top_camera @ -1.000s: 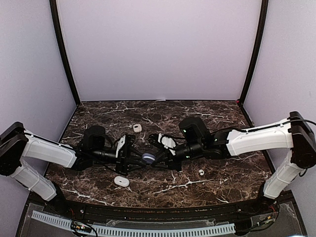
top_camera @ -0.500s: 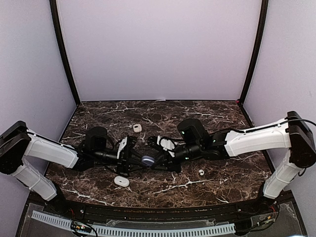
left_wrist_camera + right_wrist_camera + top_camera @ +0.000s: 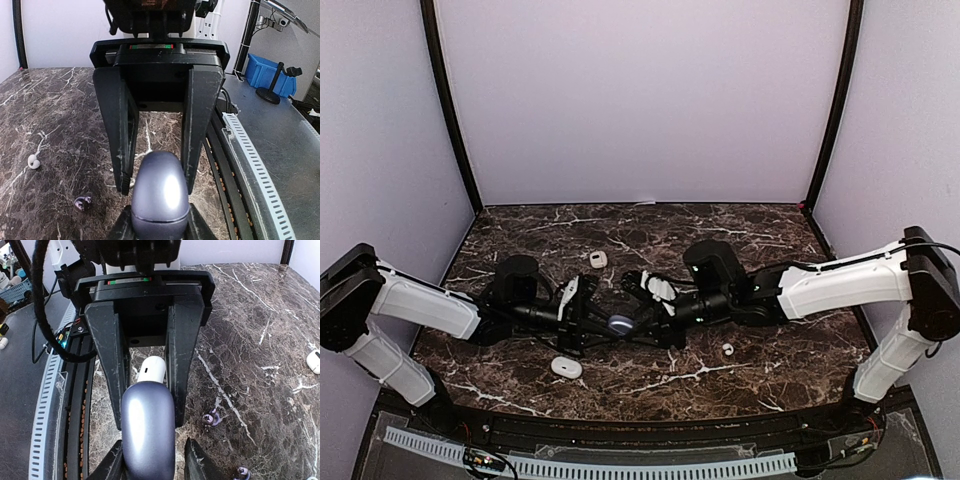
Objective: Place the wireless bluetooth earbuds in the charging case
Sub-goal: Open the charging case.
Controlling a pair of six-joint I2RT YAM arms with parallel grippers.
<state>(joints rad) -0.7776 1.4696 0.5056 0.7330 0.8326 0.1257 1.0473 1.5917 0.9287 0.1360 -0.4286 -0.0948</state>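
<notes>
The 2 arms meet nose to nose at mid-surface, with the purple charging case [image 3: 622,322] between them. The left gripper [image 3: 148,422] pinches the case by its 2 long sides. The right gripper [image 3: 156,189] stands spread around the other end, and its own wrist view shows a sliver of gap beside 1 finger.

The case is shut, its seam showing. The shell is glossy and hard, so I judge it slippery: hold the flat sides below the seam and leave the lid free.

Loose on the marble surface [image 3: 740,240] lie a white earbud [image 3: 728,349], on the near side of the right forearm and well apart from both grippers, and a purple earbud [image 3: 212,417], near the case on its far side. Both look tiny, light and rounded, likely to squirt from the pads. Take each one across its body, and gently.
</notes>
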